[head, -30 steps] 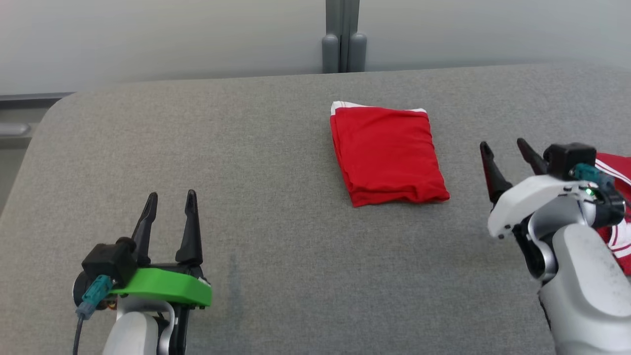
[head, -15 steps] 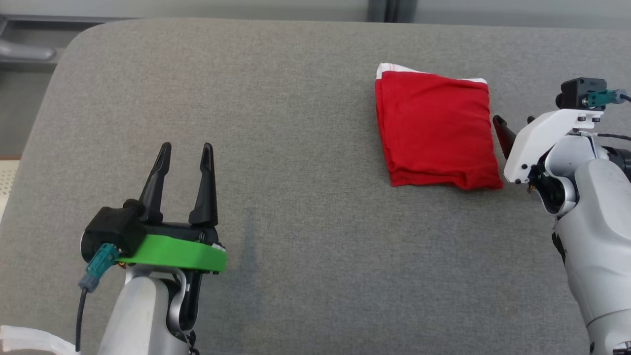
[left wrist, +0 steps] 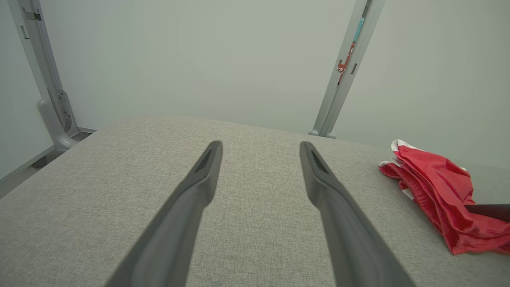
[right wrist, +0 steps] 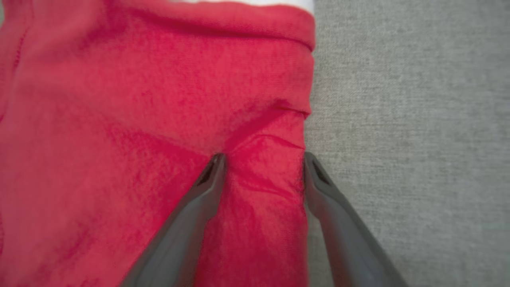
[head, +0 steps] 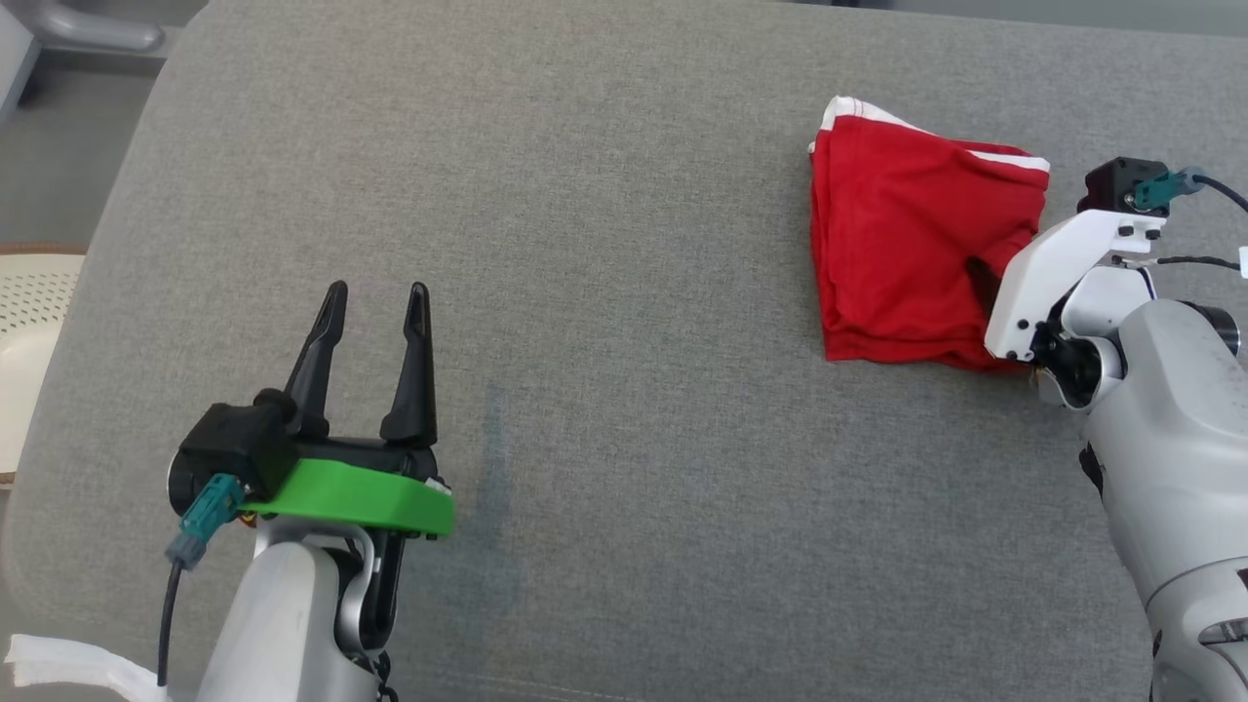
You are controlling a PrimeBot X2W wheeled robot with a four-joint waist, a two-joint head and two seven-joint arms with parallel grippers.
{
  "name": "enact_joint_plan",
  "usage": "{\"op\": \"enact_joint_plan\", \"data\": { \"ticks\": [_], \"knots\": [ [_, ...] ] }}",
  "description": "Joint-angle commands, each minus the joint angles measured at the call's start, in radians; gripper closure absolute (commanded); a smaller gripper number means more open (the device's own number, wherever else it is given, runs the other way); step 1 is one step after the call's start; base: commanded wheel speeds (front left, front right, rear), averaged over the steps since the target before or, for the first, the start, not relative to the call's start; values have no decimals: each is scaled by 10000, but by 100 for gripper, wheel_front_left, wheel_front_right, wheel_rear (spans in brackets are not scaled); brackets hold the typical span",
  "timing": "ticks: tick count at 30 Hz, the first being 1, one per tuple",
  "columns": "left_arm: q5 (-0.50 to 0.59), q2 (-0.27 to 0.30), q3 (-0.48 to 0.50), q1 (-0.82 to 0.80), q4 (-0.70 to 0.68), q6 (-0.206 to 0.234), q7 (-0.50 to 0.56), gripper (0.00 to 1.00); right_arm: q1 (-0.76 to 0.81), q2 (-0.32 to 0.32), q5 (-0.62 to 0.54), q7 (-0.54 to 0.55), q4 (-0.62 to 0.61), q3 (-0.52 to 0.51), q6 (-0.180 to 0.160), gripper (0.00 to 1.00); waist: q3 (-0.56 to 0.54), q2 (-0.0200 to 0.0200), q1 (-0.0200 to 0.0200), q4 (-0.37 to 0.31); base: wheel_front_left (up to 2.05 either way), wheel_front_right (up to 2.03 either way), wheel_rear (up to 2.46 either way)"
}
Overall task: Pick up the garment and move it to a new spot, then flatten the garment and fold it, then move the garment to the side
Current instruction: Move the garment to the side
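The folded red garment (head: pixel 897 253) with white trim lies on the grey table (head: pixel 634 244) at the far right. My right gripper (head: pixel 990 283) reaches over its right edge from the right. In the right wrist view its fingers press down on the garment (right wrist: pixel 119 119) and the right gripper (right wrist: pixel 263 159) stands open, a puckered ridge of red cloth between the fingers. My left gripper (head: pixel 375 292) hovers open and empty over the table's near left. The left wrist view has the left gripper (left wrist: pixel 261 145) wide apart and the garment (left wrist: pixel 434 187) off to the right.
The table's rounded left edge (head: pixel 127 195) drops to the floor. A pale perforated object (head: pixel 29 312) sits beyond it at the left. Bare grey cloth lies between the two grippers. A metal post (left wrist: pixel 342 67) and a pale wall stand behind the table.
The head camera has tilted down and turned. My right gripper has moved left onto the garment's right edge, and the cloth there has puckered and lifted. The left arm has held still.
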Motion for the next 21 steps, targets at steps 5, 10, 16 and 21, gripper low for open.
{"op": "enact_joint_plan", "data": {
  "ticks": [5,10,16,21],
  "knots": [
    [55,41,102,204,90,8,7,0,-34,-196,-349,-105,235,648,-29,100,-417,0,0,-564,0,0,0],
    [41,140,189,409,132,8,7,0,-205,-545,-48,147,-614,2164,-26,100,-847,0,0,-1251,0,0,0],
    [6,180,374,656,45,8,6,0,189,-2120,860,1171,-2650,3834,-25,100,-1182,0,0,-2381,0,0,0],
    [20,190,334,585,-55,8,7,0,623,-3533,1347,1902,-4301,4026,-25,100,-1057,0,0,-3163,0,0,0]
  ]
}}
